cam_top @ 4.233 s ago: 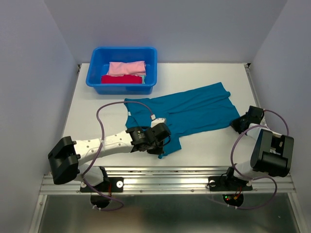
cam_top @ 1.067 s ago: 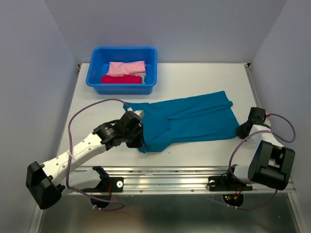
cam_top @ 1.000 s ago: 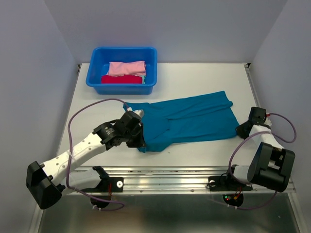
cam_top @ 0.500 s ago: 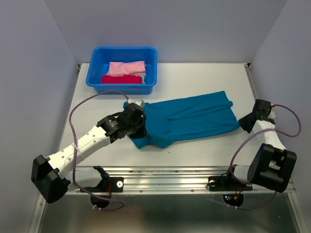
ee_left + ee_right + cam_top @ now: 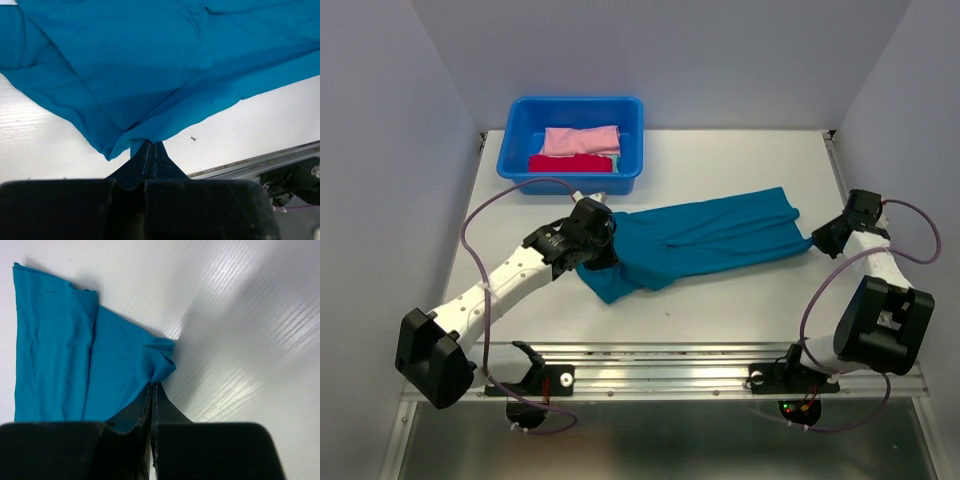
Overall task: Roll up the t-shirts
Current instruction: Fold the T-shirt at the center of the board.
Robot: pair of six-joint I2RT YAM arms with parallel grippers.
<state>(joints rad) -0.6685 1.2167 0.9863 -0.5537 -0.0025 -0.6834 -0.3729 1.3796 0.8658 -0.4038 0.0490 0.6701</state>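
Note:
A teal-blue t-shirt [image 5: 700, 240] lies stretched across the middle of the white table, folded lengthwise. My left gripper [image 5: 595, 235] is shut on its left end; in the left wrist view [image 5: 150, 146] the closed fingertips pinch the cloth [image 5: 150, 75]. My right gripper [image 5: 828, 238] is shut on the shirt's right corner; in the right wrist view [image 5: 152, 386] the cloth [image 5: 75, 355] bunches at the tips. A pink bundle [image 5: 581, 140] and a red bundle [image 5: 570, 163] lie in the blue tub [image 5: 520, 120].
The blue plastic tub stands at the back left of the table. The metal rail [image 5: 670, 370] runs along the near edge. Purple cables [image 5: 490, 215] loop from both arms. Grey walls close in both sides.
My left gripper has carried the shirt's left end back and away from the near edge. My right gripper has moved farther back and right, keeping its corner. The shirt is pulled longer and narrower.

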